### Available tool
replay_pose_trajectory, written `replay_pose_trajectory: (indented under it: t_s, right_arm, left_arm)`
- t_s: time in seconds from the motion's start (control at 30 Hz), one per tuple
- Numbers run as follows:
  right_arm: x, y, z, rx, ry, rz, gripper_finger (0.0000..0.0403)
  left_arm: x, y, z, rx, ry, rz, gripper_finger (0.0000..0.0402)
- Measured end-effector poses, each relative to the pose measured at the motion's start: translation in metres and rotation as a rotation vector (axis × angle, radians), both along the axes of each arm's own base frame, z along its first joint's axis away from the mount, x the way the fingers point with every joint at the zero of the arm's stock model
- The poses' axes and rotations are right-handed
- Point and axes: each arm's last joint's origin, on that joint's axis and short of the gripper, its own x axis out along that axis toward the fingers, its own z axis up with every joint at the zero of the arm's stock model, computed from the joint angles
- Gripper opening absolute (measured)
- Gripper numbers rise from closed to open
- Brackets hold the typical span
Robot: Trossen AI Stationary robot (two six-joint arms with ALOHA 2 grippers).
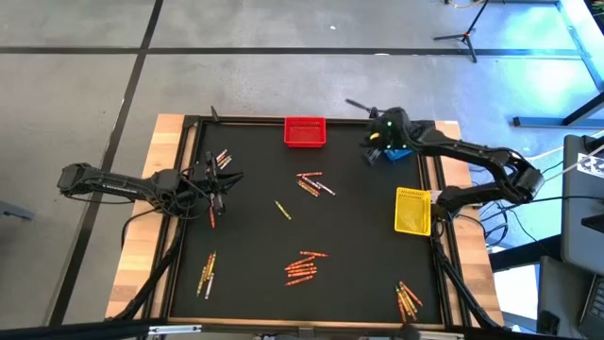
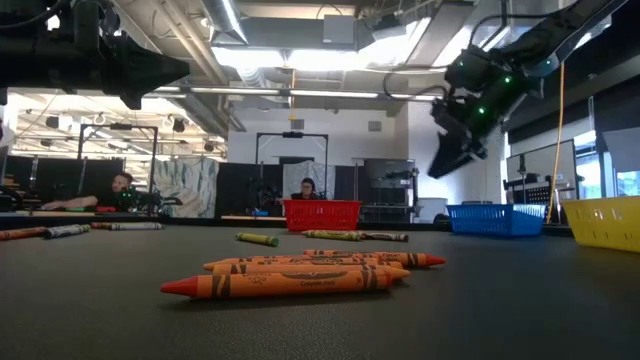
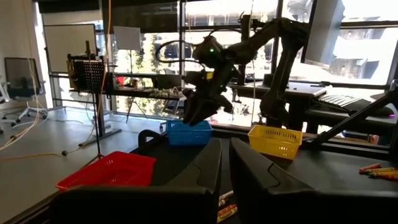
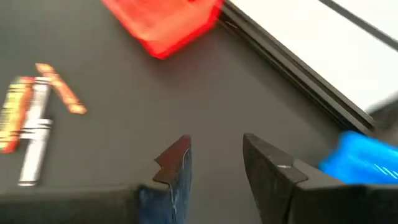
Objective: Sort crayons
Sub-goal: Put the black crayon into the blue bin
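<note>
Dark fingers of the right gripper (image 4: 214,165) are seen parted in its wrist view with nothing between them, held in the air at the table's far right corner just beside the blue bin (image 1: 400,151). The red bin (image 1: 305,131) is set at the middle of the far edge, and the yellow bin (image 1: 412,210) along the right edge. The left gripper (image 1: 219,183) is held near the left edge with its fingers (image 3: 199,177) drawn almost together; whether anything is gripped between them cannot be told. The crayons are scattered in groups over the black mat (image 1: 255,255): a few beside the left gripper toward the far left corner (image 1: 224,158), a cluster just past the centre (image 1: 313,183), a single yellow one near the middle (image 1: 282,210), an orange heap toward the near edge (image 1: 302,266), a few by the near left corner (image 1: 207,272), and more at the near right corner (image 1: 407,298). Beyond the table, seated people (image 2: 306,189) are visible in the room.
</note>
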Motion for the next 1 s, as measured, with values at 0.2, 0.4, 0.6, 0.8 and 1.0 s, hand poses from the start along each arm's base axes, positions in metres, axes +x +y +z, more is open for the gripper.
replay_pose_trajectory:
  t_s: [0.2, 0.4, 0.6, 0.8, 1.0]
  right_arm:
    - [0.031, 0.035, 0.006, -0.046, -0.069, 0.177, 0.014]
    - [0.059, 0.072, -0.003, -0.014, -0.097, 0.316, 0.014]
    - [0.083, 0.104, -0.026, -0.056, -0.028, 0.379, 0.014]
    - [0.097, 0.121, -0.055, -0.092, 0.06, 0.363, 0.014]
    - [0.106, 0.122, -0.077, -0.063, 0.069, 0.319, 0.014]
  left_arm:
    - [0.0, 0.0, 0.0, 0.0, 0.0, -0.001, 0.0025]
    - [0.0, 0.0, 0.0, 0.0, 0.0, -0.001, 0.0025]
    - [0.0, 0.0, 0.0, 0.0, 0.0, -0.001, 0.0025]
    - [0.0, 0.0, 0.0, 0.0, 0.0, -0.001, 0.0025]
    - [0.0, 0.0, 0.0, 0.0, 0.0, 0.0, 0.0025]
